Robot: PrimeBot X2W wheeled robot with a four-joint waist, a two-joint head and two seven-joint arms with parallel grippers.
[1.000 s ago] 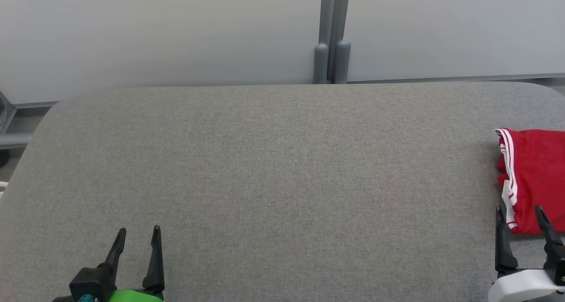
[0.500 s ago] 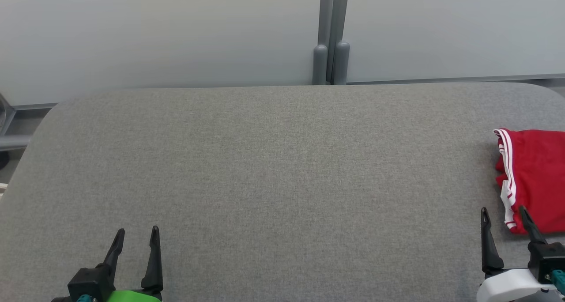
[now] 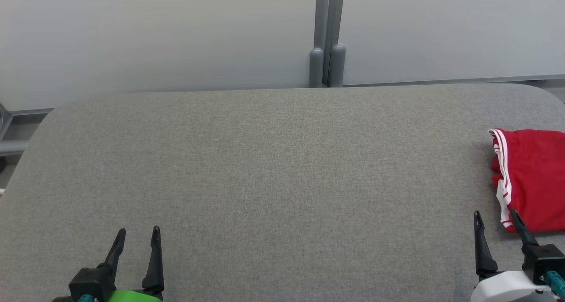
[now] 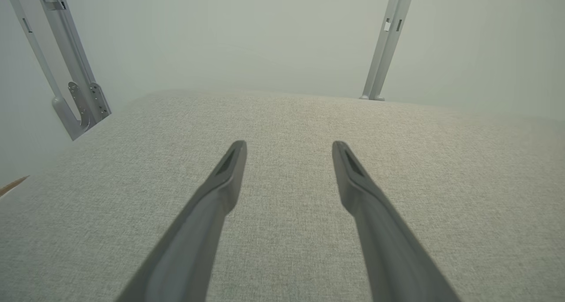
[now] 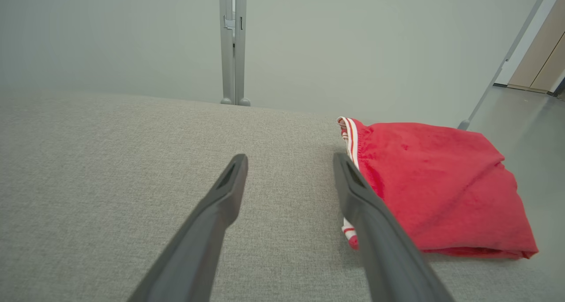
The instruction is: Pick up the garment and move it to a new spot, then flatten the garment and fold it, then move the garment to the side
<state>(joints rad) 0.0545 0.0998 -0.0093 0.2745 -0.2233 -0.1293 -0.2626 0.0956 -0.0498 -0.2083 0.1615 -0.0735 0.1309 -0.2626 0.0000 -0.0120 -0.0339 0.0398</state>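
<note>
We see the right gripper (image 3: 495, 213) spread wide and empty, its slim tapered dark fingers just beside the folded red garment (image 3: 534, 178). It is soft cloth with white-striped trim, at the right edge of the table (image 3: 265, 160). Left gripper (image 3: 138, 230) likewise spread and empty, near the front edge, over grey woven, round-cornered padding.

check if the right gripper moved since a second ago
Yes: in the head view the right gripper has shifted left relative to the red garment, from overlapping its near edge to its near left corner.
</note>
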